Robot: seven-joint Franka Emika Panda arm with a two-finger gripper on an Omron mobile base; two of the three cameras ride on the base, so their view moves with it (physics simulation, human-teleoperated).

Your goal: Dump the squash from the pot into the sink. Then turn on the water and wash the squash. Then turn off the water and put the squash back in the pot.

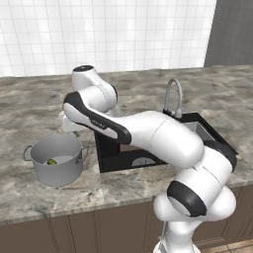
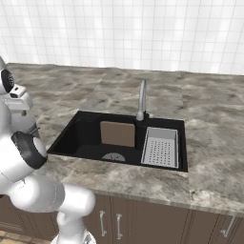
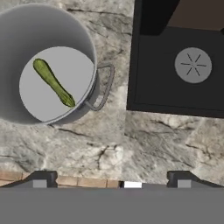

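in the left base view the pot [image 1: 55, 159] stands upright on the marble table [image 1: 29, 106], just left of the sink [image 1: 148, 158], with the squash [image 1: 52, 161] lying on its bottom. the arm reaches out over the table behind the pot, its hand hidden behind the forearm. the faucet [image 1: 174, 96] stands at the back of the basin, and no water shows.

in the right base view the sink [image 2: 86, 136] is dry, holding a brown board [image 2: 117, 133] against its back wall, a perforated strainer tray [image 2: 161, 147] at its right end, and the round drain [image 2: 114, 157] near the front. the faucet [image 2: 141, 100] rises behind it.

in the hand view the camera looks straight down. the squash [image 3: 54, 82] lies diagonally in the pot [image 3: 83, 41], and one loop handle [image 3: 104, 87] points toward the sink [image 3: 153, 83]. the gripper [image 3: 112, 181] hovers above bare table in front of the pot, its jaws wide apart and holding nothing.

judging from this, the first step, dumping, is not yet begun: the squash is in the pot and nothing is gripped. the next move likely calls for lowering onto the pot's rim or near handle, closing there firmly, then lifting and tipping over the basin without the squash landing on the tray or the table.
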